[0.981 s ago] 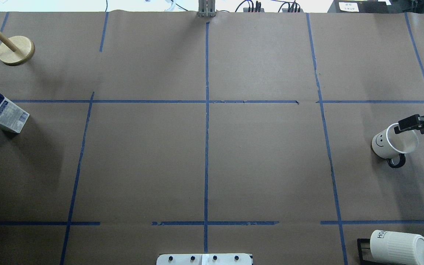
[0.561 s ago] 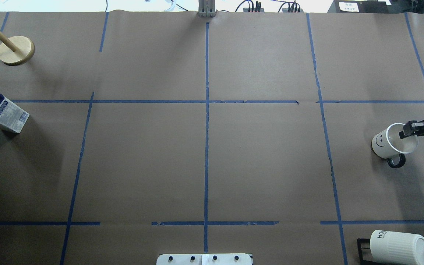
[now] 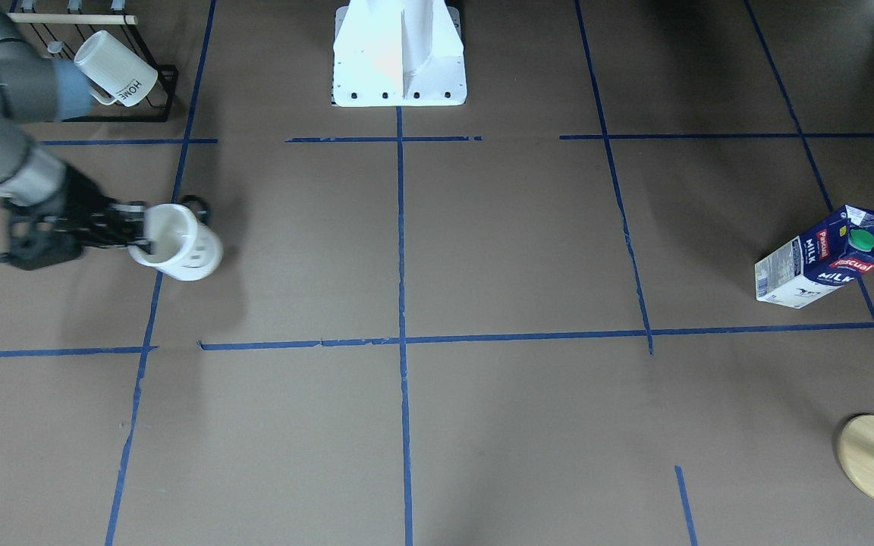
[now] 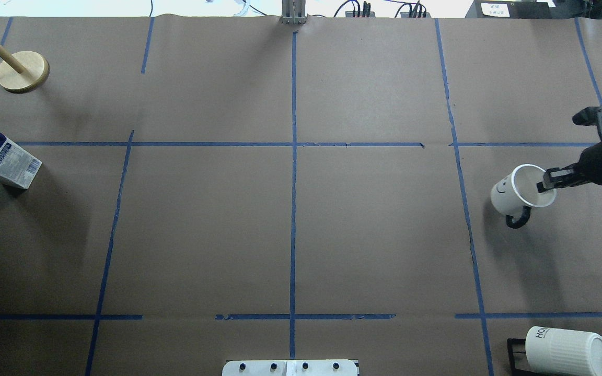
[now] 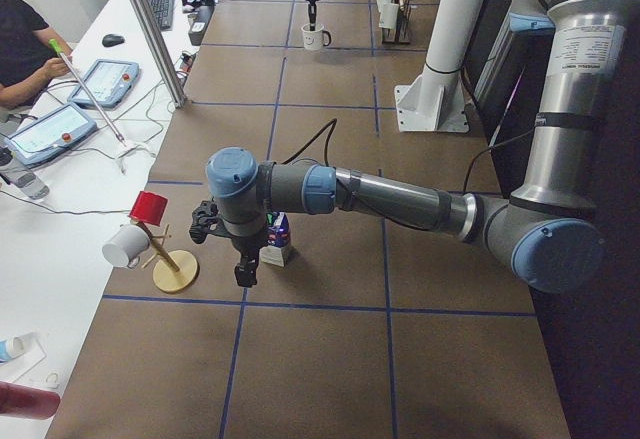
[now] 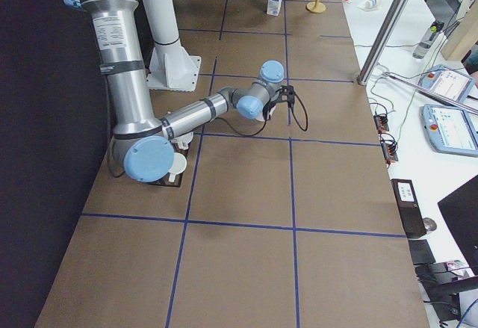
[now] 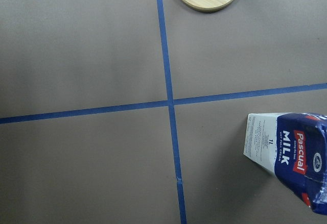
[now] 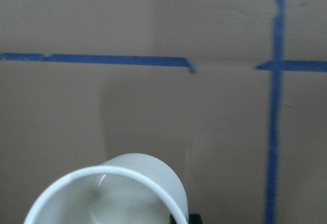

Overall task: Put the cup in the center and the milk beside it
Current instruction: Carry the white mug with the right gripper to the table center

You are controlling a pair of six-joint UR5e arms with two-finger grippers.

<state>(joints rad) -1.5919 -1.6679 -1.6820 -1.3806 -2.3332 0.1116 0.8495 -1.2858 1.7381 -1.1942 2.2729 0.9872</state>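
White and smooth, the cup (image 3: 179,244) is at the front-facing view's left side. The right gripper (image 3: 141,241) pinches its rim wall, one finger inside the mouth and one outside, and the small black handle points toward the robot's base. The centre (image 3: 402,340), a crossing of blue tape, is well apart from it, toward the robot's left and a little farther from the base. The milk (image 3: 816,262) stands upright at the opposite side.

From overhead, the cup (image 4: 505,194) turns its black smiley toward the centre (image 4: 293,144), with the right gripper (image 4: 545,184) on the side away from it. The base is clear of the brown paper (image 4: 384,235). The milk (image 4: 0,156) sits at the left edge.

In the exterior left view, the left gripper (image 5: 243,264) hangs just beside the milk (image 5: 277,242), making that arm the nearer one to it. Its fingers are spread.

The right wrist view shows the cup, tape and the gripper's fingertips.

The left wrist view shows the milk's blue-and-white side (image 7: 286,150) but no fingers.
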